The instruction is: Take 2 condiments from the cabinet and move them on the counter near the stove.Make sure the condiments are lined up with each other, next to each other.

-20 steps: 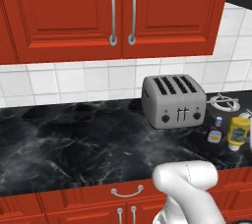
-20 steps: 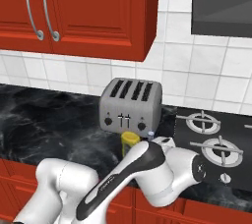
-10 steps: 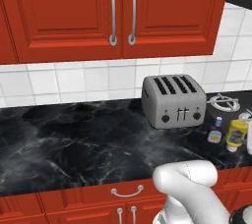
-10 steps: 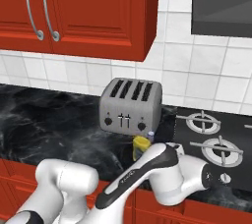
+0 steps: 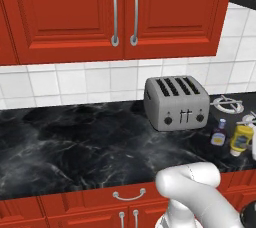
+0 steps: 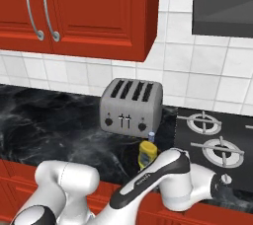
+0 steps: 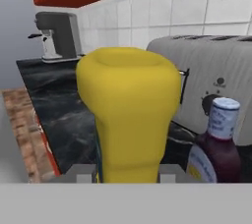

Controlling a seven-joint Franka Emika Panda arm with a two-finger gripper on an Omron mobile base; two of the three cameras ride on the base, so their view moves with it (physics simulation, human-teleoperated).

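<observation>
This was a home kitchen. Red cabinets [image 5: 115,14] hung over a white tiled wall [image 5: 75,79] and a black marble counter [image 5: 75,142]. A toaster [image 5: 176,103] stood beside a gas stove [image 6: 217,145] under a dark hood [image 6: 222,14].

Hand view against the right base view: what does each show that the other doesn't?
Hand view alone: a coffee machine at the counter's far end, and the brown bottle's dark body and pale label. Right base view alone: the stove and the hood. Both: the yellow bottle, the brown bottle's cap, the toaster, the counter and wall tiles.
</observation>
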